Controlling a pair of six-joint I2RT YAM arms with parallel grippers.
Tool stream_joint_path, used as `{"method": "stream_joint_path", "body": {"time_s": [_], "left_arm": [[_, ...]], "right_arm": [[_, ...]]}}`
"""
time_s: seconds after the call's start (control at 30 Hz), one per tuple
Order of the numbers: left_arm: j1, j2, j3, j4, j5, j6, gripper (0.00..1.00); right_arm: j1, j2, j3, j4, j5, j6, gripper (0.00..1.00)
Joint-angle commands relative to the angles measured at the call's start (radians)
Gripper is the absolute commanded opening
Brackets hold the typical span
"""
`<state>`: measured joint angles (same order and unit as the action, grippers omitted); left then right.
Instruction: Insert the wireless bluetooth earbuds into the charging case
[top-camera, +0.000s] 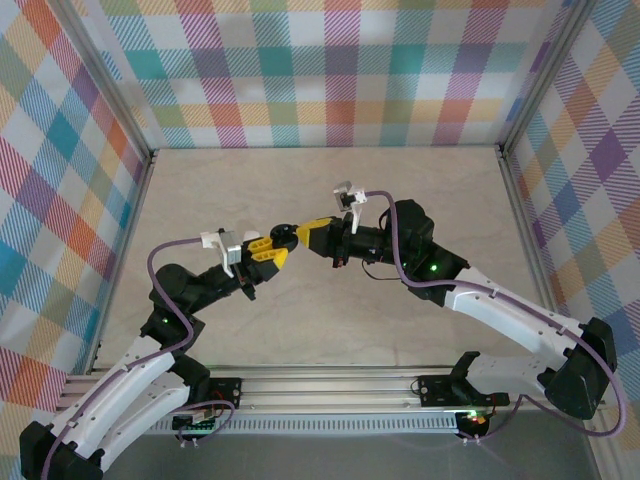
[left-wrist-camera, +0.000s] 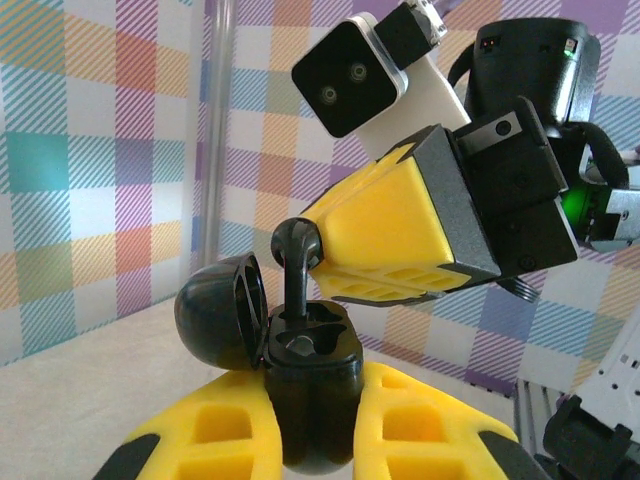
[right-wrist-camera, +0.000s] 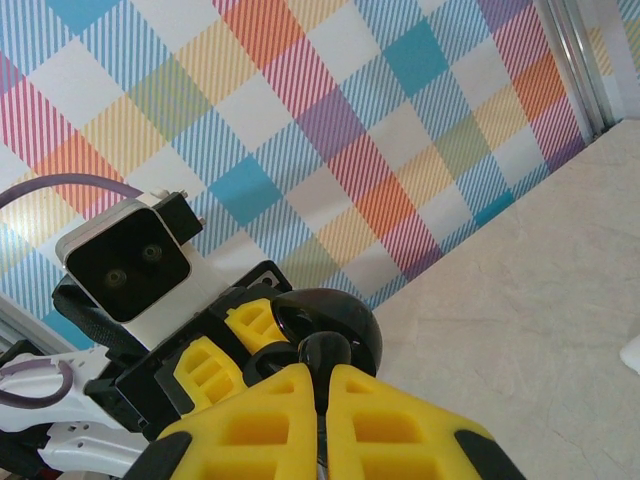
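The open black charging case (left-wrist-camera: 318, 400) is grasped by the left pincer (left-wrist-camera: 312, 442) above the bench (top-camera: 300, 190), and one black earbud (left-wrist-camera: 296, 250), clenched in the right pincer (right-wrist-camera: 322, 395), is held stem-down at its socket, not yet fully seated.

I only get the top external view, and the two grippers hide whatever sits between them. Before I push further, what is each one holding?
Observer: In the left wrist view, the left gripper clamps a black charging case, which is upright with its lid swung open.
Operator: And the right one?
Observer: The right gripper is shut on the head of a black earbud.
Operator: Is it seated?
Observer: No. Its stem dips into the case's opening, and the head stands clearly above the rim.
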<state>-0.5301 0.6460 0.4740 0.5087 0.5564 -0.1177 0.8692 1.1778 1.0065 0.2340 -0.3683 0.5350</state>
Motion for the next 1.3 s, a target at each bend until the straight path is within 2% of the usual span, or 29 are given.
{"method": "stream_joint_path", "body": {"time_s": [0.0, 0.33, 1.27], "left_arm": [[-0.011, -0.009, 0.022, 0.029, 0.022, 0.054, 0.00], [-0.013, -0.023, -0.003, 0.045, 0.034, 0.120, 0.00], [-0.015, -0.049, -0.015, 0.024, 0.050, 0.118, 0.00]], "right_arm": [[0.020, -0.004, 0.024, -0.062, -0.053, -0.019, 0.08], [0.019, -0.018, 0.032, -0.106, -0.058, -0.040, 0.09], [0.019, -0.034, 0.100, -0.193, -0.118, -0.103, 0.09]]}}
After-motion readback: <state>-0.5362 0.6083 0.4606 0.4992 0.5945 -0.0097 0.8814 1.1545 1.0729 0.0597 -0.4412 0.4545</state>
